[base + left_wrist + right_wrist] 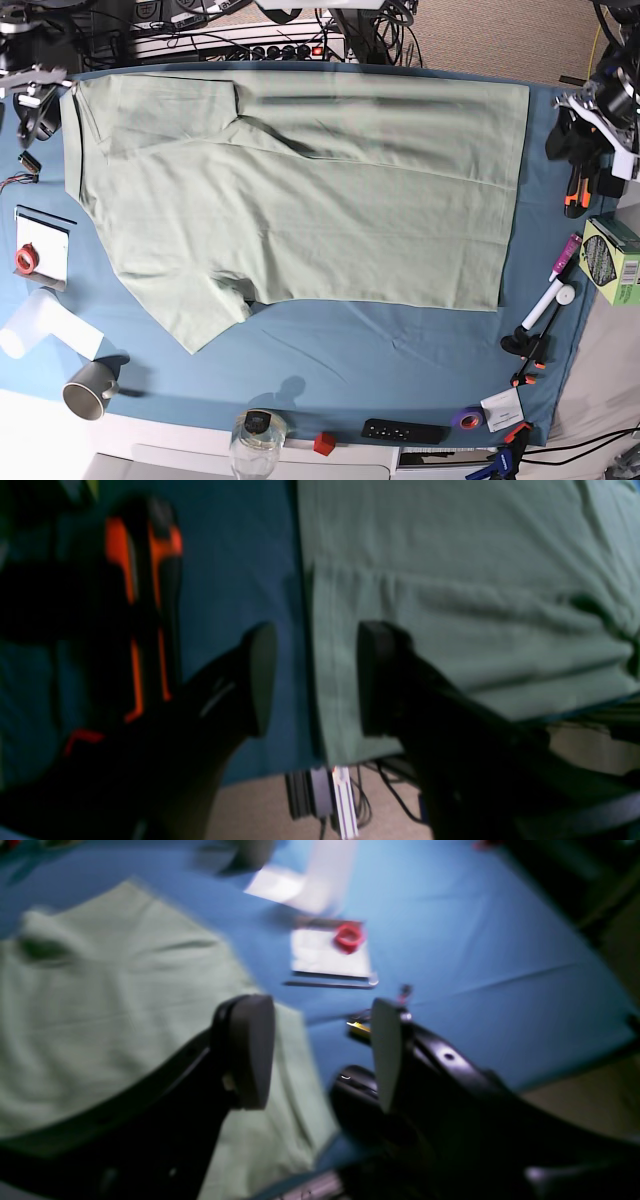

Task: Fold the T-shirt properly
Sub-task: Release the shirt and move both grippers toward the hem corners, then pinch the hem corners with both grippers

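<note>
Cloth like this T-shirt [300, 200] looks light, limp and slack to me, so I would pinch it at hem corners or the collar edge, never mid-panel; it lies spread nearly flat across the blue-covered bench [330, 345], one sleeve folded in. One shirt, two hands: my left hand [312, 680] hangs partly open at its hem edge, my right hand [320, 1055] partly open at its collar end, both holding nothing.

Beyond my right jaws lies red tape [349, 937] on a white pad [330, 956]; orange-handled pliers [142, 605] left of my left jaws.
</note>
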### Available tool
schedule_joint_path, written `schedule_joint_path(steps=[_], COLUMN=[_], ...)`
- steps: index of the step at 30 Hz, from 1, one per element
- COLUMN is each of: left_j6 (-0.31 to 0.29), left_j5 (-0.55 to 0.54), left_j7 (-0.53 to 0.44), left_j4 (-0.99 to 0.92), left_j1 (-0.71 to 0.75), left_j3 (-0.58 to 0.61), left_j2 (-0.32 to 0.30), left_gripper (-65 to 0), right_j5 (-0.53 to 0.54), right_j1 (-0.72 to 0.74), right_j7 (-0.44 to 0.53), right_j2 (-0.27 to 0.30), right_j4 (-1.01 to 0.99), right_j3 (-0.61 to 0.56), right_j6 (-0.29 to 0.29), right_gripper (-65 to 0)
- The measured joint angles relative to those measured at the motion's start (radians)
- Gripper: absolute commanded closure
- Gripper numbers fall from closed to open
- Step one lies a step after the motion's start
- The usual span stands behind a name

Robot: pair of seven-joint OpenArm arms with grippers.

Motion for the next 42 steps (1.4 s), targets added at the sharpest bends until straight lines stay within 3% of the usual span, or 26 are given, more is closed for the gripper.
schedule_joint_path(steps=[5, 9, 16, 22, 26, 35, 42], left_j6=[0.013, 0.052, 0.094, 0.119, 0.134, 0.135, 0.105], left_j5=[0.052, 0.120, 0.240, 0.321, 0.320, 0.309, 0.266], left_j7=[-0.058, -0.099, -0.151, -0.182, -0.183, -0.187, -0.204], left_j4=[0.001, -0.002, -0.087, -0.306, -0.502, -0.923, -1.139], left_j1=[-0.068, -0.131, -0.273, -0.472, -0.612, -0.896, -0.970], left_j3=[0.017, 0.064, 0.301, 0.438, 0.445, 0.444, 0.442], left_j2=[-0.012, -0.022, -0.020, -0.022, -0.013, -0.014, -0.013], left_gripper=[-27.5, -27.4, -27.4, -27.5, -27.5, -27.0, -26.9], right_j5=[-0.044, -0.132, -0.266, -0.415, -0.464, -0.489, -0.488], right_j1=[0.089, 0.154, 0.333, 0.444, 0.558, 0.802, 0.828], right_j7=[0.032, 0.049, 0.071, 0.135, 0.153, 0.197, 0.224], right_j2=[0.001, 0.001, 0.006, -0.001, -0.019, -0.030, -0.030], right_j4=[-0.040, -0.181, -0.478, -0.669, -0.785, -1.086, -1.131], right_j3=[-0.111, -0.245, -0.506, -0.669, -0.687, -0.682, -0.682], right_j6=[0.013, -0.025, -0.019, -0.035, -0.103, -0.098, -0.113], right_gripper=[-31.4, -31.4, -31.4, -31.4, -31.4, -31.4, -31.4])
